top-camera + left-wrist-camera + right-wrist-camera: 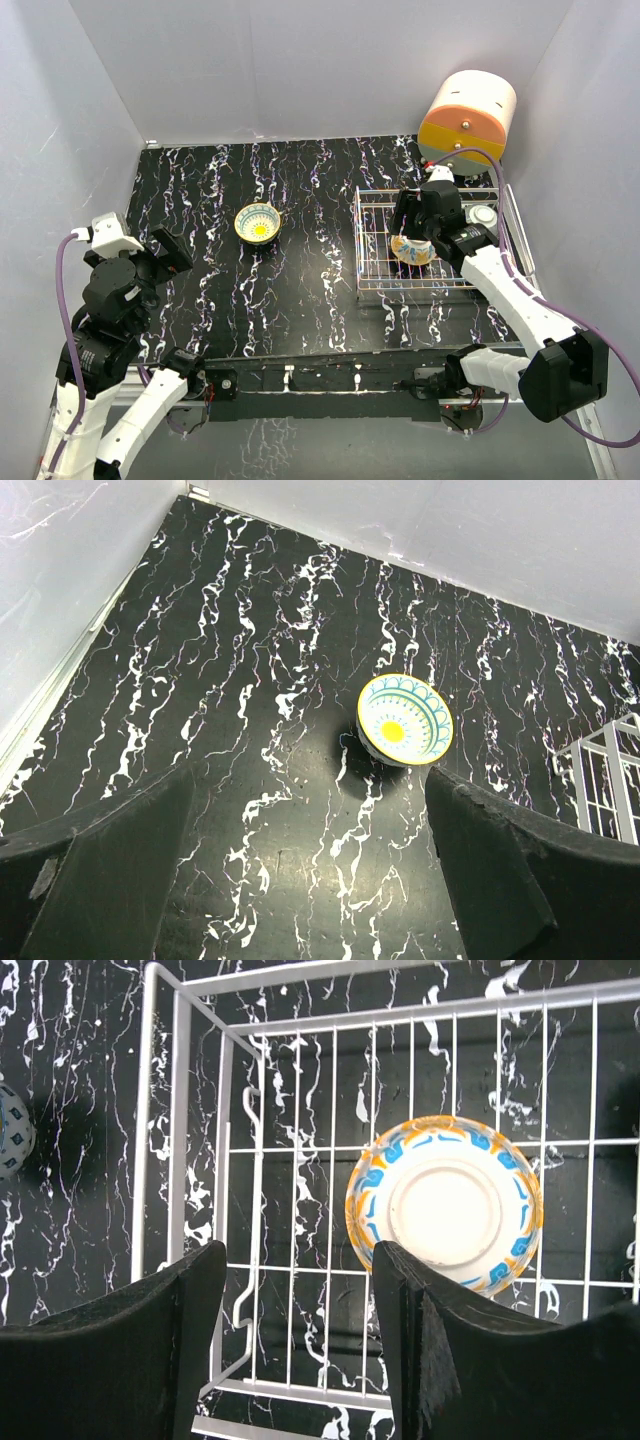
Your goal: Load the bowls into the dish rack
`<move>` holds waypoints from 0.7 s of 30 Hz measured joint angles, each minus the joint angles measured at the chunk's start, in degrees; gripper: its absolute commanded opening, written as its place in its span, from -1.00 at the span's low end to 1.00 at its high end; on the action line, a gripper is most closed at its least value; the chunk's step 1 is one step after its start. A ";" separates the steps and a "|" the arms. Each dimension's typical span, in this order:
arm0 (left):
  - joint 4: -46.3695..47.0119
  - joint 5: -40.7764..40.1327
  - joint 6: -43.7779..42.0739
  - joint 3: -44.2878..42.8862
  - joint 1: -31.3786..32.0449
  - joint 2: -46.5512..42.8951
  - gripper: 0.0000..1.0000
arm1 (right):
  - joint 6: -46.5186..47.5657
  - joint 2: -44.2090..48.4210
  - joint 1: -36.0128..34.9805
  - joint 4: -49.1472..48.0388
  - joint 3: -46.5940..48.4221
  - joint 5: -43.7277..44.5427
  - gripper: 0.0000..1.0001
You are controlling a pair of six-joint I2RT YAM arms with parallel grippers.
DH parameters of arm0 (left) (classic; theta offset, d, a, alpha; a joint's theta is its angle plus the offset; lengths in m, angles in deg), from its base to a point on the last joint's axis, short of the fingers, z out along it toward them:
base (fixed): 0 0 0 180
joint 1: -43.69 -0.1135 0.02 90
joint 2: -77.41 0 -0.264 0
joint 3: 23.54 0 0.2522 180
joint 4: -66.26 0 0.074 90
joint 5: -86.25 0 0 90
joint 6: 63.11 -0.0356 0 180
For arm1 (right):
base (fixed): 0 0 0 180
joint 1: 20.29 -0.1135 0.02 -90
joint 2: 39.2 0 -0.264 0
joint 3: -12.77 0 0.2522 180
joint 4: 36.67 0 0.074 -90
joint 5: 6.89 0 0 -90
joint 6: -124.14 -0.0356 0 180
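Note:
One painted bowl with a yellow and blue inside stands upright on the black marbled table, left of the dish rack. It also shows in the left wrist view and at the left edge of the right wrist view. A second painted bowl lies upside down inside the rack, its pale base up; it also shows in the top view. A pale bowl sits at the rack's right side. My right gripper hovers open over the rack, holding nothing. My left gripper is open and empty, near the table's left side.
A round cream-orange-yellow drawer unit stands behind the rack at the back right. White walls close in the table on the left, back and right. A corner of the rack shows at the right of the left wrist view.

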 measured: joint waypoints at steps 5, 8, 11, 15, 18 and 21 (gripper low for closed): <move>0.15 0.37 0.02 0.31 0.00 0.02 0.94 | 2.01 -1.25 -1.70 1.01 1.29 2.69 0.29; 0.13 0.46 0.00 0.31 0.00 0.02 0.94 | 2.47 -3.69 -1.68 1.81 1.29 2.78 0.29; 0.13 0.42 0.00 0.31 0.00 0.00 0.94 | 2.75 -6.03 -1.66 2.69 1.29 2.60 0.29; 0.13 0.31 -0.07 0.31 0.00 -0.02 0.94 | 3.13 -6.54 -1.66 2.99 1.29 2.32 0.29; 0.15 0.11 -0.15 0.61 0.00 -0.09 0.94 | 3.30 -6.67 -1.66 2.99 1.29 2.43 0.30; 0.09 -0.13 -0.28 1.51 0.00 -0.39 0.94 | 3.34 -7.41 -1.66 2.97 1.29 2.89 0.31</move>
